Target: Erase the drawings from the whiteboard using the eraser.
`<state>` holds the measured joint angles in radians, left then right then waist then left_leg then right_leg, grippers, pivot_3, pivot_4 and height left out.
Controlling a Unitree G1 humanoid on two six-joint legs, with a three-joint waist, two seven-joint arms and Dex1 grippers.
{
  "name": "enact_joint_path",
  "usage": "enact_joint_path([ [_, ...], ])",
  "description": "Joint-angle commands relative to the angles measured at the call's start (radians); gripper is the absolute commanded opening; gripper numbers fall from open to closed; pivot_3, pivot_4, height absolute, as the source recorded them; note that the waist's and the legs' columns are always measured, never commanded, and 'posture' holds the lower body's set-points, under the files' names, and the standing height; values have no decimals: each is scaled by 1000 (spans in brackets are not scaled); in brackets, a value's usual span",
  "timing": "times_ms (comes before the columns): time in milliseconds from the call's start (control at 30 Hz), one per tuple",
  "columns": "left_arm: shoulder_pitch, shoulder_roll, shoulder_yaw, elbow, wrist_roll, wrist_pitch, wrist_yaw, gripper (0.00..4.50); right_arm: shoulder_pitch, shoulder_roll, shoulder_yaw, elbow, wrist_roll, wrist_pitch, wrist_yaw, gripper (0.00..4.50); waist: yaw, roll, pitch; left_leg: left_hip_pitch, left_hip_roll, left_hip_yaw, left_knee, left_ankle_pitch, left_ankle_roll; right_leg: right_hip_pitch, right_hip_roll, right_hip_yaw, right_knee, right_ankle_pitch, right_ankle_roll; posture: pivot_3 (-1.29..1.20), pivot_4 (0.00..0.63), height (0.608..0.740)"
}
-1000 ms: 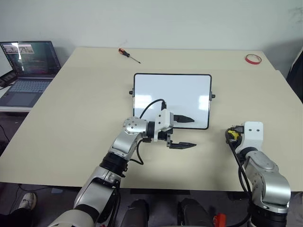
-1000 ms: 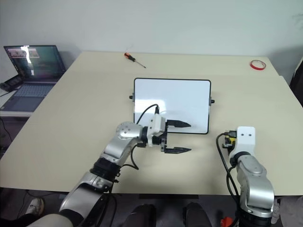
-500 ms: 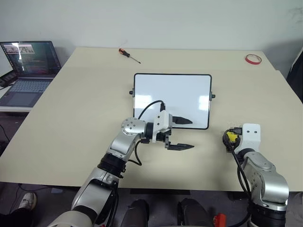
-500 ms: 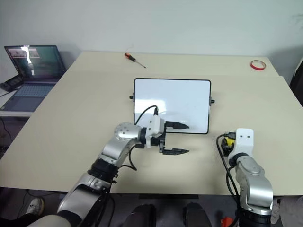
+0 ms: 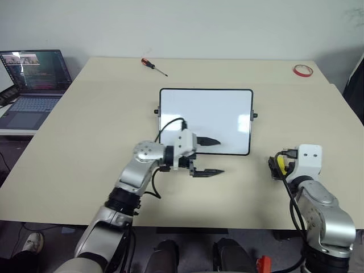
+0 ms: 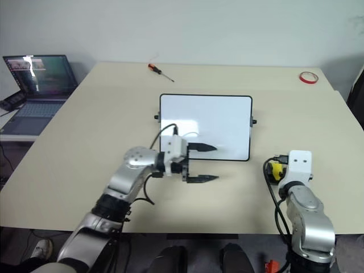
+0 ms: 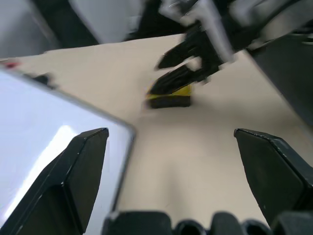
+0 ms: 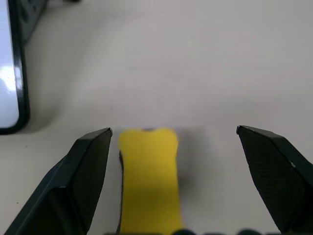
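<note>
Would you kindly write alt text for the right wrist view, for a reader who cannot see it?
The right end effector hangs open over the beige table, its two black fingers spread on either side of the yellow eraser lying between them. A black-framed corner of the whiteboard shows at one edge.

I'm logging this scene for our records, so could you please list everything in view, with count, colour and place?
whiteboard: one, white with black frame, table centre; no drawings visible on it.
eraser: one, yellow with black base, on the table right of the whiteboard, between the right gripper's fingers, not held.
screwdriver: one, red and black handle, far edge of table.
tape roll: one, red, far right corner.
laptop: one, open, on a side surface left of the table.
table: one, beige.
left gripper: open, over the whiteboard's near edge.
right gripper: open, around the eraser.
</note>
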<state>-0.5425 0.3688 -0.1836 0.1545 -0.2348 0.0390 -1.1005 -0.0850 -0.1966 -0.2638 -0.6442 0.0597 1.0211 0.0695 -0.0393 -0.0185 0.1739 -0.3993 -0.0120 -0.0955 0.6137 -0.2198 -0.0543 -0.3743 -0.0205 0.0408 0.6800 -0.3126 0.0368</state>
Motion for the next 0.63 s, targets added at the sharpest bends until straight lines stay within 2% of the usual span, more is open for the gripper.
enact_joint_path([
  [33, 58, 13, 121, -103, -29, 66, 155, 4500, 22, 6, -1, -109, 5, 4, -10, 4473, 1, 0, 0, 0, 0, 0, 0, 0, 0, 0, 0, 0, 0, 0, 0, 0, 150, 740],
  [133, 173, 12, 228, -198, -9, 126, 333, 4500, 83, 58, -10, -176, 38, -61, -1, 4473, 0, 0, 0, 0, 0, 0, 0, 0, 0, 0, 0, 0, 0, 0, 0, 0, 150, 740],
  [367, 461, -18, 379, -367, 70, 134, 635, 4500, 398, 112, 42, -54, -23, -623, 20, 4473, 8, 0, 0, 1, 1, -1, -1, 0, 0, 1, -4, 2, -1, 0, 0, 0, 150, 740],
  [467, 642, -72, 486, -408, 111, 94, 783, 4500, 560, 140, 99, -34, -64, -827, 15, 4473, 8, 1, -2, 2, 2, 0, -1, 0, 0, 1, -4, 2, -1, 0, 0, 0, 150, 740],
  [633, 753, -118, 459, -485, 136, 74, 839, 4500, 675, 170, 176, -16, -78, -949, 11, 4473, 10, -1, -3, 3, 5, -1, -1, -2, -3, 2, -3, 2, -1, -6, -1, 0, 150, 740],
])
